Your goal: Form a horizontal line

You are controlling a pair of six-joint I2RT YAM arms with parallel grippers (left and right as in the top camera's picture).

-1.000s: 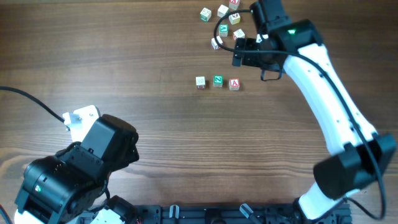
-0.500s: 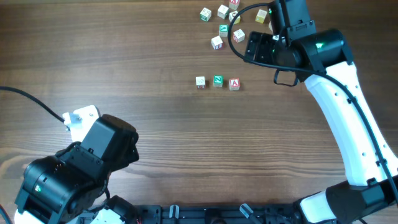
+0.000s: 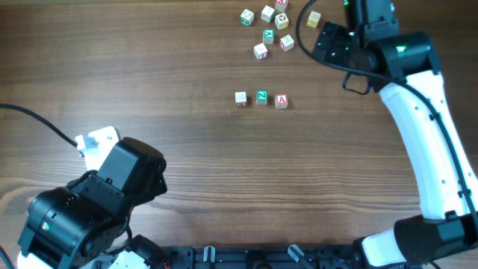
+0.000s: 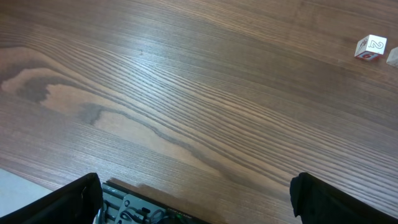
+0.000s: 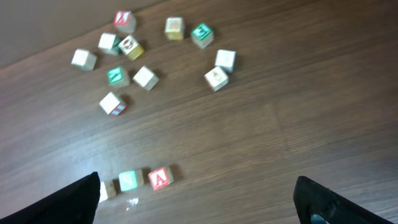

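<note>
Right claw (image 5: pixel 196 190) is hanging released, grasping nothing, near the tabletop's (image 3: pixel 149 75) far edge beside loose cubes (image 3: pixel 267 13). Left claw (image 4: pixel 194 190) is gaping empty too, near the front-left corner. The line (image 3: pixel 261 98) is lying mid-tabletop: pale cube (image 3: pixel 240 98), green cube (image 3: pixel 262 96), red "A" cube (image 5: pixel 159 178).

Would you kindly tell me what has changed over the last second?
The right tool, open and empty, swung rightward and farther out, away from the row of three cubes. That row, the loose cubes and the left arm stayed put.
</note>
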